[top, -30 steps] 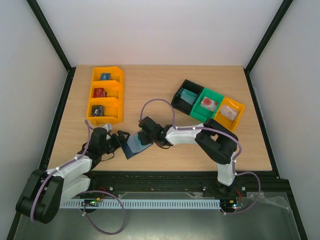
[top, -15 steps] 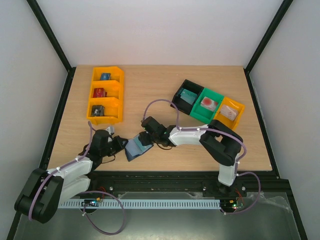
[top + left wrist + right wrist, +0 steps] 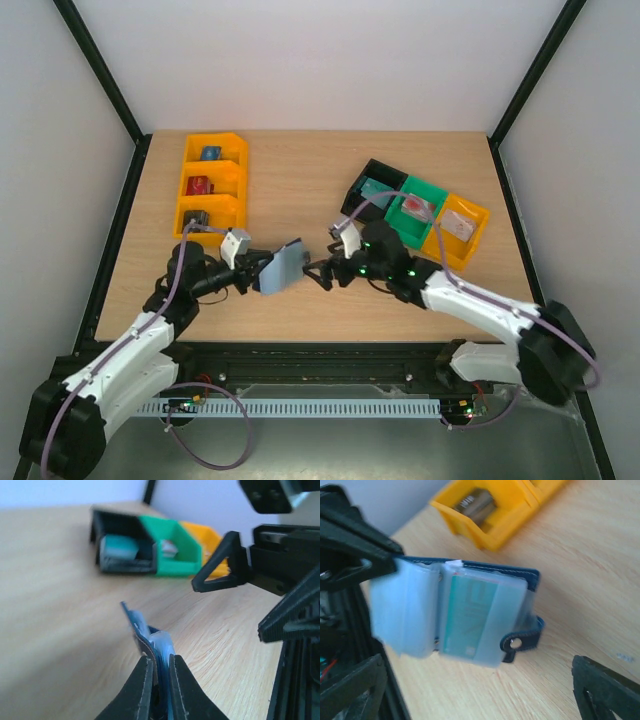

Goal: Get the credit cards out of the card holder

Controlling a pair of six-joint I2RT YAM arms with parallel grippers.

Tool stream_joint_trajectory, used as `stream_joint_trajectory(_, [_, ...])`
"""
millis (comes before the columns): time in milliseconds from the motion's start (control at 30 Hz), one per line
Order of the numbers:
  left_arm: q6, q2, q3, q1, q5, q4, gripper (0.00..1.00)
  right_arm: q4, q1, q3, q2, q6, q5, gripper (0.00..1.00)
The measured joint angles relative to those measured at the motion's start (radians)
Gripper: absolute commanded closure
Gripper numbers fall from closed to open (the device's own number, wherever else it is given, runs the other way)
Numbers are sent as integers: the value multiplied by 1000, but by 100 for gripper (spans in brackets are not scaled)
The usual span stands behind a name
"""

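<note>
Top external view has the left arm stretched forward and rightward from its base, with the left gripper [image 3: 256,275] pinching one edge of the card holder [image 3: 283,266] near the middle of the table's [image 3: 300,170] front half. The right arm is raised and reaches leftward, and the right gripper [image 3: 318,272] points at the holder with its fingers spread, just beside it and not touching it. From above the holder is only a small blue-grey slab. The right wrist view shows it opened out, with dark navy backing, two pale translucent sleeves side by side and a teal credit card [image 3: 470,616] lying inside the right-hand sleeve. The closing tab [image 3: 521,640] with its snap hangs at the lower right corner. Whether the left sleeve holds a card cannot be told through the blur. The left wrist view shows the holder edge-on, clamped between the two dark fingers [image 3: 145,687], with the pale inner leaves fanned slightly above them. The tabletop is light wood grain. An orange three-compartment bin [image 3: 212,190] sits at the far left, and a black bin [image 3: 372,190], a green bin [image 3: 415,208] and a yellow bin [image 3: 458,225] stand in a slanted row at the right. White walls [image 3: 320,60] and black frame posts enclose the space.
</note>
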Motion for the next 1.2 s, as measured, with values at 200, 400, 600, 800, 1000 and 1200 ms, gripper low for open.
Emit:
stream_joint_trajectory(200, [319, -62, 84, -10, 151, -48, 98, 93, -48, -142, -254, -137, -114, 1])
stream_joint_trajectory(400, [377, -111, 158, -25, 238, -78, 98, 105, -72, -152, -315, -199, -148, 1])
stream_joint_trajectory(600, [387, -214, 224, -37, 274, -94, 98, 100, -76, -135, -345, -212, -177, 1])
stream_joint_trajectory(800, [371, -238, 225, -57, 291, -69, 98, 58, -76, -4, -342, -208, -229, 11])
stream_joint_trajectory(1000, [328, -239, 225, -79, 296, -3, 98, 56, -76, 51, -310, -180, -251, 30])
stream_joint_trajectory(1200, [296, -242, 222, -79, 294, 47, 98, 51, -71, 59, -271, -163, -284, 41])
